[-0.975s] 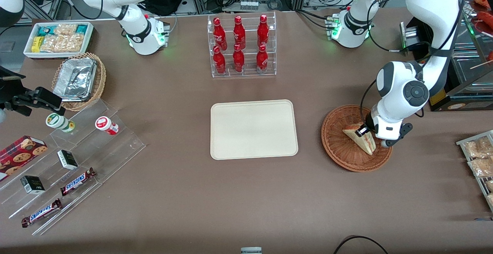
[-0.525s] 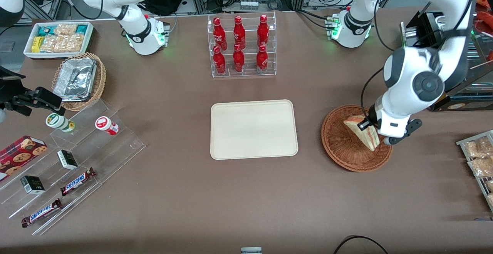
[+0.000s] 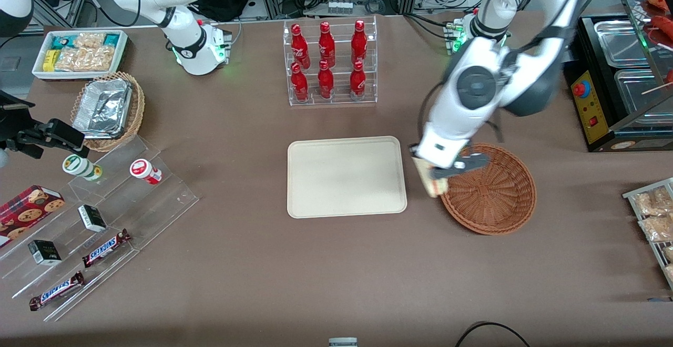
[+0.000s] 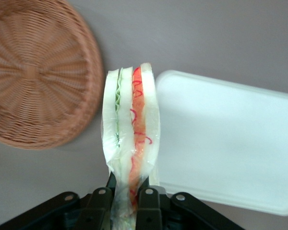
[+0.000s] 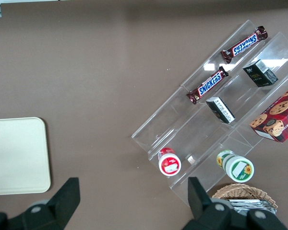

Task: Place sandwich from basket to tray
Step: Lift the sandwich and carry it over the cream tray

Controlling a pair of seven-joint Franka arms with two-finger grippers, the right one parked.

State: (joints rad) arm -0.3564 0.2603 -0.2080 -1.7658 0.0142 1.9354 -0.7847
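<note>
One sandwich [image 3: 434,183] is gripped between the two fingers [image 4: 149,203] of the gripper [image 3: 440,174], which are closed on its lower end in the wrist view, so the wedge stands out from them with its cut edge showing a green stripe beside a red-orange one. It is held in the air above the strip of table between the basket [image 3: 491,189] and the tray [image 3: 347,176], just beside the basket's rim and near the tray's short edge. Nothing is seen inside the basket; its woven floor is bare in both the front and wrist views [image 4: 36,72]. The tray [image 4: 230,143] lies flat on the table with nothing on it. Six red bottles [image 3: 326,60] are held in a clear rack farther from the front camera than the tray. Toward the parked arm's end of the table, a tan basket with a foil container [image 3: 105,108] and a white bin of snacks [image 3: 81,52] are seen, and nearer the camera a clear stepped stand [image 3: 100,226] carries two Snickers bars [image 3: 105,247], small boxes and two small jars.
</note>
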